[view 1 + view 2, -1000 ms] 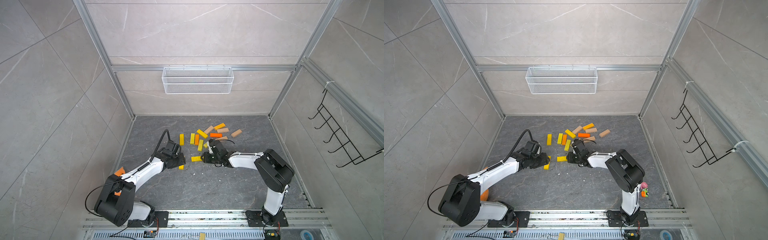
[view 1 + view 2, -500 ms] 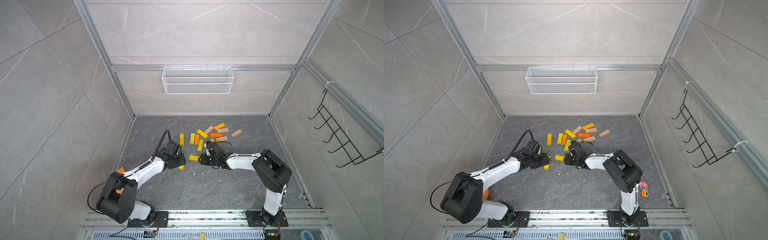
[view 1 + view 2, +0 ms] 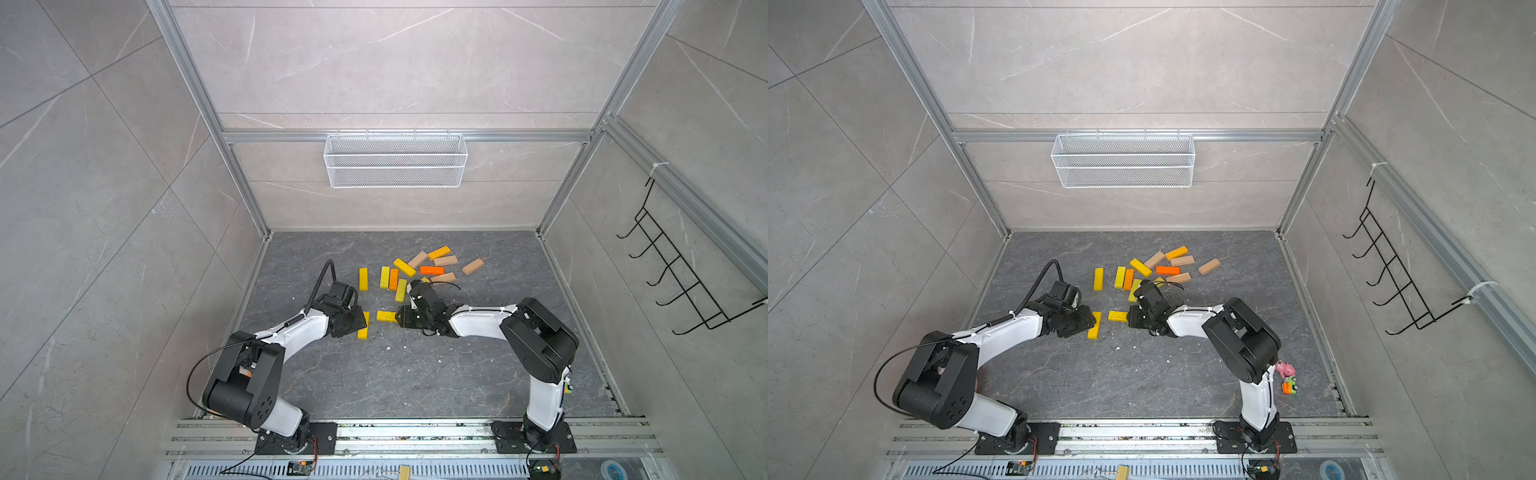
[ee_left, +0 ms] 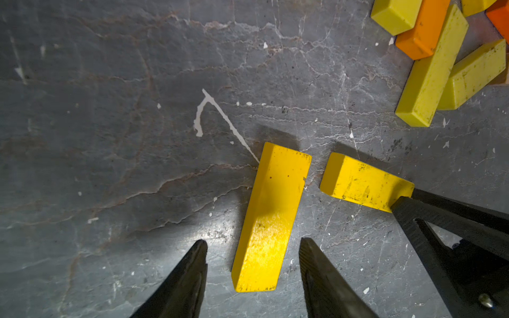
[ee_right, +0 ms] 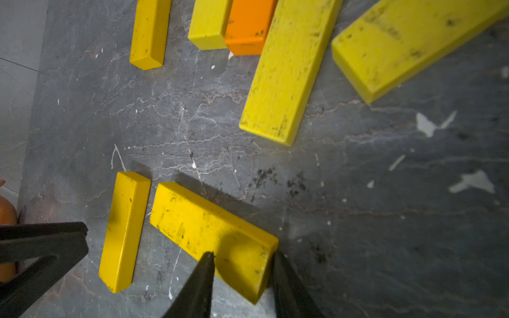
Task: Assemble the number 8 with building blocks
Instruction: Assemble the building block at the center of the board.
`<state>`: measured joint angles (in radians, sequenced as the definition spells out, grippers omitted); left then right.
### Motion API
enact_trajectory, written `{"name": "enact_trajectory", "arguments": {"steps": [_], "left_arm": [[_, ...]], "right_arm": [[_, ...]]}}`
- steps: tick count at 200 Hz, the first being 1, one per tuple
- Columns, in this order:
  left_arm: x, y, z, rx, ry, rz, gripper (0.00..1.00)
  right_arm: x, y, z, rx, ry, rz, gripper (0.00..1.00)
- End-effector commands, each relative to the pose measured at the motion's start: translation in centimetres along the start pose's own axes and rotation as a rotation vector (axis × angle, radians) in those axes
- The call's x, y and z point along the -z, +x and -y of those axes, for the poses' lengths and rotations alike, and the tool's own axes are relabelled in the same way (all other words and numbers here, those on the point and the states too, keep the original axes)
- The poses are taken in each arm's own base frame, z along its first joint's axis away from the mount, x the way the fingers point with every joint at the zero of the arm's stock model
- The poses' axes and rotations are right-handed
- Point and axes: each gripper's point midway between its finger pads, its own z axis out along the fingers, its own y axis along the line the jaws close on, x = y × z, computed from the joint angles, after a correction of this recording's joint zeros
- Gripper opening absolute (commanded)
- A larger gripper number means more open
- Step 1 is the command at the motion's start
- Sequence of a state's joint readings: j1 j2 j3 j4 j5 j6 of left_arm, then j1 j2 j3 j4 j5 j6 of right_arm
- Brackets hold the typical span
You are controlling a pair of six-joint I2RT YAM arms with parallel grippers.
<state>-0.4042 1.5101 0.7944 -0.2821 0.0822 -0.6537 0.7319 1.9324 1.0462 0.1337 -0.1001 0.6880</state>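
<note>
To the left, the left hand [image 4: 252,243] stands open, its black fingers either side of a flat yellow wooden bar [image 4: 271,217] lying on the dark grey stone-look surface [image 4: 110,137], touching neither side that I can see. If it closes off-centre, one finger would arrive first and skew the bar. Just beside that bar's far end, across a narrow gap, sits the free end of a second yellow wooden bar [image 5: 209,228], set crosswise and pinched at its other end by the right hand [image 5: 242,257]. Gripped so near the end, it could pivot, and pushed further it would knock the first bar askew. Farther right, the loose heap of yellow, orange and tan wooden bars [image 3: 431,270] lies close behind the right arm's wrist, which might sweep them. I cannot tell whether the held bar rests on the surface or hovers. In both top views the hands cover part of their bars, and a rounded orange thing [image 5: 5,209] is cut off at the right wrist view's edge.
</note>
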Motion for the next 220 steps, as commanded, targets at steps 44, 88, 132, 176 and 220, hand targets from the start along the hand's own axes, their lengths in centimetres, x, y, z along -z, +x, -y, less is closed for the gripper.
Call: {"name": "enact_trajectory", "arguments": {"steps": [44, 88, 132, 176, 220], "left_arm": [[-0.4, -1.2, 1.7, 0.004, 0.07, 0.021, 0.56], [-0.8, -1.2, 1.9, 0.014, 0.085, 0.017, 0.53], [-1.0, -1.2, 1.8, 0.017, 0.082, 0.014, 0.51], [-1.1, -1.1, 1.6, 0.022, 0.075, 0.012, 0.49], [-1.1, -1.0, 1.8, 0.024, 0.083, 0.01, 0.47]], "right_arm": [[-0.9, 0.6, 0.0, 0.015, 0.013, -0.028, 0.37], [-0.9, 1.0, -0.3, 0.003, 0.005, -0.026, 0.36], [-1.3, 1.0, -0.7, 0.003, 0.0, -0.027, 0.36], [-1.5, 0.8, -0.6, 0.015, 0.019, -0.026, 0.36], [-1.7, 0.7, -1.0, 0.012, 0.003, -0.03, 0.36]]}}
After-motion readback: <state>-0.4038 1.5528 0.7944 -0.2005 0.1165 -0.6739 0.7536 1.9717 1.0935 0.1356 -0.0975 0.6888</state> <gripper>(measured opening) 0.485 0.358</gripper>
